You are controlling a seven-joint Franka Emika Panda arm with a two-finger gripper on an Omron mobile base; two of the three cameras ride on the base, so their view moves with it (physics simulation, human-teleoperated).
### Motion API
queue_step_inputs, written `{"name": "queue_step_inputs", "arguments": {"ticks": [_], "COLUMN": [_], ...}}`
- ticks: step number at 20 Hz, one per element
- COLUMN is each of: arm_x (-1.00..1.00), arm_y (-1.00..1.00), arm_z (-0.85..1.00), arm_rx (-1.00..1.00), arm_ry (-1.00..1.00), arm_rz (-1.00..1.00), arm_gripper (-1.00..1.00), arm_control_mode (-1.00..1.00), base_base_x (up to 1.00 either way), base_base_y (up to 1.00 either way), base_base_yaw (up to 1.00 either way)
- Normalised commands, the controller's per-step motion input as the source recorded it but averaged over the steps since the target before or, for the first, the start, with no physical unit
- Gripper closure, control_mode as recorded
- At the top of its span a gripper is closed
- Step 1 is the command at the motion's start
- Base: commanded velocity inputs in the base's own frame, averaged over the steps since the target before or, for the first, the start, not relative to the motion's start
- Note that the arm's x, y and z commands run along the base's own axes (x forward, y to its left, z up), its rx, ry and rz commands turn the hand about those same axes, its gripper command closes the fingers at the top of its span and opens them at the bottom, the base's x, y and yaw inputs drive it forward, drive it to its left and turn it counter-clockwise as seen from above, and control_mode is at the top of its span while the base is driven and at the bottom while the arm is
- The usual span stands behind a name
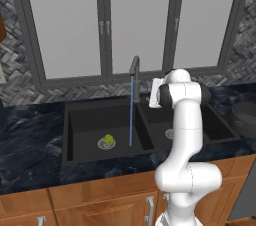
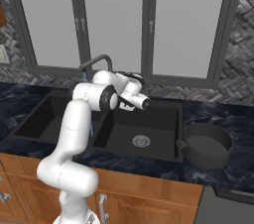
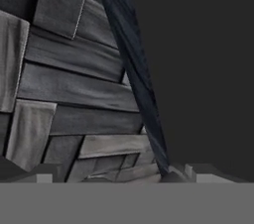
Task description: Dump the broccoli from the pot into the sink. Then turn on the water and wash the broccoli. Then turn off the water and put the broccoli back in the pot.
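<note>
Left base view: I see the small yellow-green knobbly broccoli (image 1: 107, 140) sitting on the round silver drain of the left basin of the matte black rectangular double-basin sink (image 1: 75, 157). A thin blue stream of water (image 1: 132, 112) falls straight from the slim grey gooseneck faucet (image 1: 135, 70) to the floor of that basin, just beside the broccoli but not on it.

Right base view: from this side I get the round, low, dark grey pot (image 2: 207, 144), upright on the counter at the right end of the sink, its wide mouth showing nothing inside. The right basin's silver drain (image 2: 141, 141) is bare. My own white arm covers most of the left basin here, so I cannot see the broccoli from this side.

Gripper: the two-finger gripper (image 2: 144, 102) hangs over the sink near the faucet base, pointing sideways; I read its jaws as spread wide, with nothing between them.

Hand view: the camera looks at grey herringbone tile on one side, a flat dark surface on the other, and a dark marbled strip running between them. The finger tips (image 3: 196, 171) barely rise into the picture.

Surface: a dark blue-black marbled stone counter (image 1: 30, 145), glossy, over warm wooden cabinet fronts (image 1: 100, 205) with metal handles.

Room: a grey woven herringbone backsplash (image 2: 233, 84) below a wide window with dark frames and pale blank panes (image 1: 70, 20).
</note>
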Motion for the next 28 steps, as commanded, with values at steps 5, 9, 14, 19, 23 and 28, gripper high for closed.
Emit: {"name": "queue_step_inputs", "arguments": {"ticks": [5,9,14,19,23,28], "arm_x": [0.18,0.28,0.11,-0.2,-0.75,-1.0], "arm_y": [0.59,0.71,0.71,0.33,0.0,0.0], "arm_z": [0.01,0.0,0.0,0.05,0.05,0.22], "arm_rx": [-0.25,-0.38,-0.43,-0.36,-0.29,-0.27], "arm_ry": [-0.22,-0.18,-0.27,-0.37,-0.49,-0.55], "arm_rz": [0.15,0.19,0.19,0.2,0.19,0.2], "arm_gripper": [-1.0,-1.0,-1.0,-1.0,-1.0,-1.0], "arm_control_mode": [-1.0,-1.0,-1.0,-1.0,-1.0,-1.0], "base_base_x": [0.0,0.0,0.0,0.0,0.0,0.0], "base_base_y": [0.0,0.0,0.0,0.0,0.0,0.0], "base_base_yaw": [0.0,0.0,0.0,0.0,0.0,0.0]}}
